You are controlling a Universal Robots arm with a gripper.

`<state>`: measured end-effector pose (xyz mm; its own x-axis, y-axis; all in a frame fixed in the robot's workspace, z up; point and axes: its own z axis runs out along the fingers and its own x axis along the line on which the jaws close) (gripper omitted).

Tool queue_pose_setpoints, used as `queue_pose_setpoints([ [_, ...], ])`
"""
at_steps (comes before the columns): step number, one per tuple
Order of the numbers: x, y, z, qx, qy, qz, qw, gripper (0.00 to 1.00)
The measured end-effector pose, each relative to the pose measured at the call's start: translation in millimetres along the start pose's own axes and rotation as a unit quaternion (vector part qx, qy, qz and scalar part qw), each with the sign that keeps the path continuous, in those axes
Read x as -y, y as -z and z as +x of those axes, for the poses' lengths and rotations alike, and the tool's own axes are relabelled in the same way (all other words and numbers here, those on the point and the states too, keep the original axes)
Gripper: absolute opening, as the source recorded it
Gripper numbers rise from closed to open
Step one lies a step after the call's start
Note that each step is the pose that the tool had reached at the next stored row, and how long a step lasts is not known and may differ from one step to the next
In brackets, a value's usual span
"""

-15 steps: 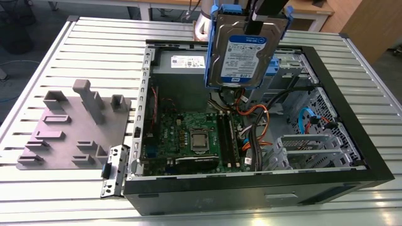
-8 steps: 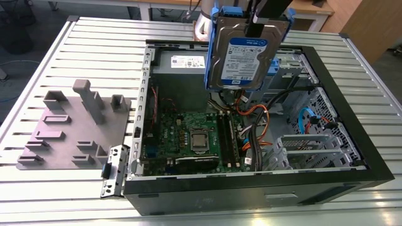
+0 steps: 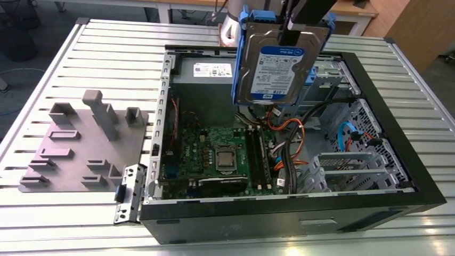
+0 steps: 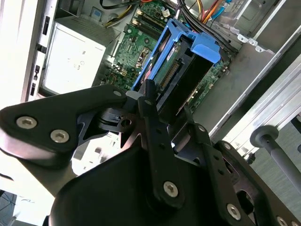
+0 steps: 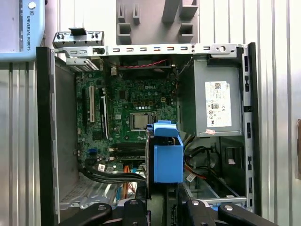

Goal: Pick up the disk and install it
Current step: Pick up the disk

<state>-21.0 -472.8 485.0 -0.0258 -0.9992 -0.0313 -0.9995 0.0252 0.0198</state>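
Observation:
The disk (image 3: 274,66) is a silver-grey hard drive with a white-and-blue label, set in a blue plastic carrier. It hangs upright in the air above the open computer case (image 3: 398,160), over the back part near the power supply. My gripper (image 3: 291,33) is shut on its upper end, with a black finger across the labelled face. In both wrist views the blue carrier (image 5: 167,155) (image 4: 181,61) sticks out from between my black fingers (image 4: 151,101), pointing down at the motherboard (image 5: 131,108). Nothing in the case touches the disk.
The grey power supply box (image 3: 206,85) (image 5: 214,101) sits in the case beside the disk. Orange and blue cables (image 3: 295,136) and a metal drive cage (image 3: 352,165) fill the exterior view's right part of the case. A grey fixture plate (image 3: 78,144) with blocks lies on the slatted table.

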Motion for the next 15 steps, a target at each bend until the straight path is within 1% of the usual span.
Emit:
queue_pose_setpoints([
  [15,0.4,0.5,15.7,-0.0005,0.000,0.0000,1.00000,0.35],
])
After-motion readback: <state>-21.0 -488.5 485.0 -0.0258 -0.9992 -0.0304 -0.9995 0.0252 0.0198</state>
